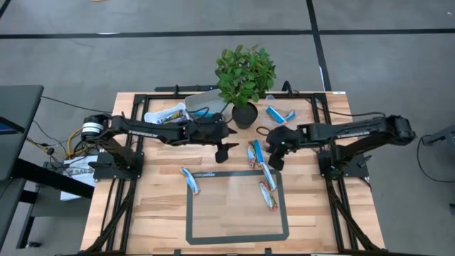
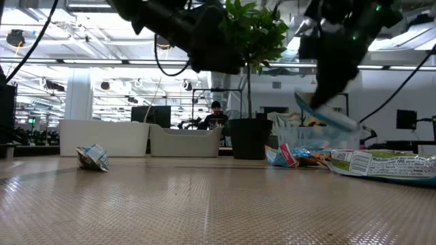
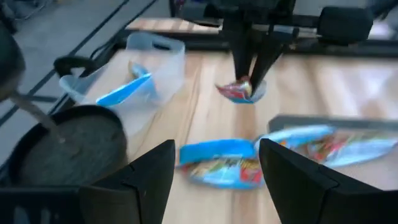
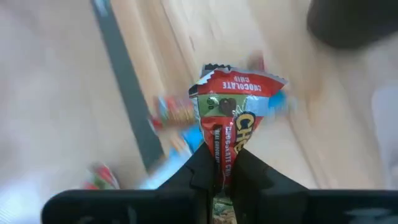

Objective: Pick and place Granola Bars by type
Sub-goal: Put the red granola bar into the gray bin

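Lifting one bar: right gripper (image 4: 222, 171) pinched a blue chocolate-chip granola bar (image 4: 235, 109) clear of the table.
Next needed carrying to its matching tub; left gripper (image 3: 214, 171) waited spread.

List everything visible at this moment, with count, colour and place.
Table: one, light wood, under both arms.
Tape rectangle: one, dark, on the table's near half.
Plant: one, green, in a black pot at the table's far edge.
Left tubs: two, white and grey, left of the pot, wrappers inside.
Right tub: one, clear, right of the pot, holding a blue bar.
Loose granola bars: at least four, mostly blue-and-white, lying around the rectangle's far edge.
Held bar: one, red and blue, off the table.
Person: one, far back in the room.
Left gripper: open, empty, above the table's middle.
Right gripper: shut on the held bar.
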Robot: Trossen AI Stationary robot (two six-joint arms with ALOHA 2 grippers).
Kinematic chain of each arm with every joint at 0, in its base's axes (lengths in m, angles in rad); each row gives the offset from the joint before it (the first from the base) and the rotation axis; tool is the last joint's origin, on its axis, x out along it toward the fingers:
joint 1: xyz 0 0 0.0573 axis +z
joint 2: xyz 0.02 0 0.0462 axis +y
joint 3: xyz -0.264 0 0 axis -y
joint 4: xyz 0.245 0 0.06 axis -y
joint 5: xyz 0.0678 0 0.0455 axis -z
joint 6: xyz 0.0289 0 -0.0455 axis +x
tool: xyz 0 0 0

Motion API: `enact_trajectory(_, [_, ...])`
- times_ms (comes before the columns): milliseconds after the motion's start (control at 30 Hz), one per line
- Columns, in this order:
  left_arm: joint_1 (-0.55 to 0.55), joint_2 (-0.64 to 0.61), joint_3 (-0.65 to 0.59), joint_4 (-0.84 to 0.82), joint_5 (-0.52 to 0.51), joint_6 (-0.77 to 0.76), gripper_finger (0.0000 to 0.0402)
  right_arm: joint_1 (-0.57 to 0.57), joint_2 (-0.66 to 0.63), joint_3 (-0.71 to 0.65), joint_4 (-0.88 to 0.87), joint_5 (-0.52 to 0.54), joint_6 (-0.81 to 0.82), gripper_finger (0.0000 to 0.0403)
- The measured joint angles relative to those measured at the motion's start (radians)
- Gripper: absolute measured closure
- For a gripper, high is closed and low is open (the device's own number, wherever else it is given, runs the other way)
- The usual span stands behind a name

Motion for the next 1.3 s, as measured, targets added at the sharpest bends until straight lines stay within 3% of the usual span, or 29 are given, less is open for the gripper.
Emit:
enact_trajectory(233, [0.006,0.000,-0.111,0.282,0.048,-0.093,0.0174,0.040,-0.064,0.001,0.219,0.081,-0.023,0.0375])
enact_trajectory(433, [-0.001,0.000,-0.139,0.385,0.082,-0.138,0.0174,0.066,-0.071,0.001,0.392,0.189,-0.078,0.0378])
enact_trajectory(1033, [-0.012,0.001,-0.140,0.523,0.073,-0.110,0.0174,0.100,-0.053,0.001,0.779,0.185,-0.214,0.0381])
enact_trajectory(1300, [-0.013,0.001,-0.140,0.600,0.105,-0.118,0.0174,0.132,0.020,0.002,0.913,0.185,-0.288,0.0382])
